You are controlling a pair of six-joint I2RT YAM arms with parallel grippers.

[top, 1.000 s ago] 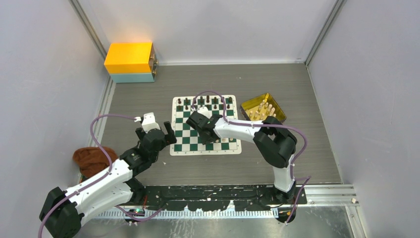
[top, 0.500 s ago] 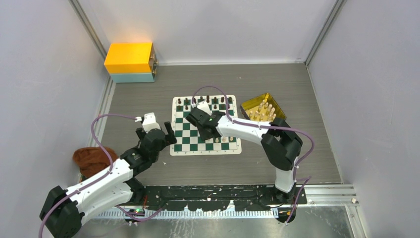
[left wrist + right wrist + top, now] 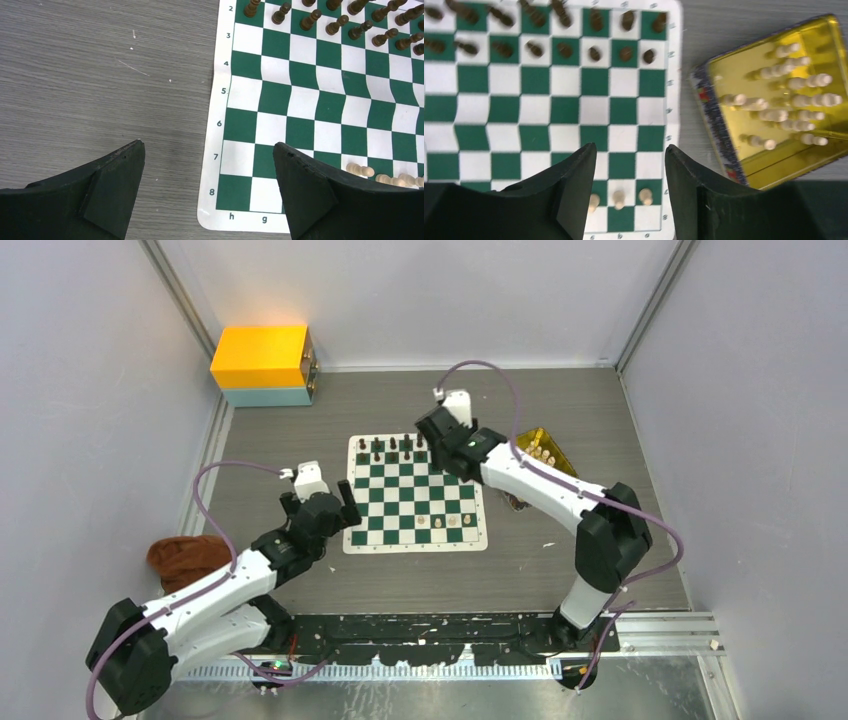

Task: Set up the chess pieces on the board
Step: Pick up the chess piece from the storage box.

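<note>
Green board (image 3: 549,100) below your right gripper (image 3: 630,149).
Fingers apart, empty; three pale pieces (image 3: 619,199) show between their tips, probably well below.

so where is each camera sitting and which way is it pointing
Top external: fixed high behind the bases, looking down at the table; shows the left arm, right arm and the board.
Left wrist: low by the board's near-left corner, looking down at table and board between the left gripper's open fingers.
Right wrist: higher over the board, looking down at board and gold tray past the right gripper's open fingers.
Shared: both wrist views catch the dark pieces in the far rows and pale pieces in the near row.
</note>
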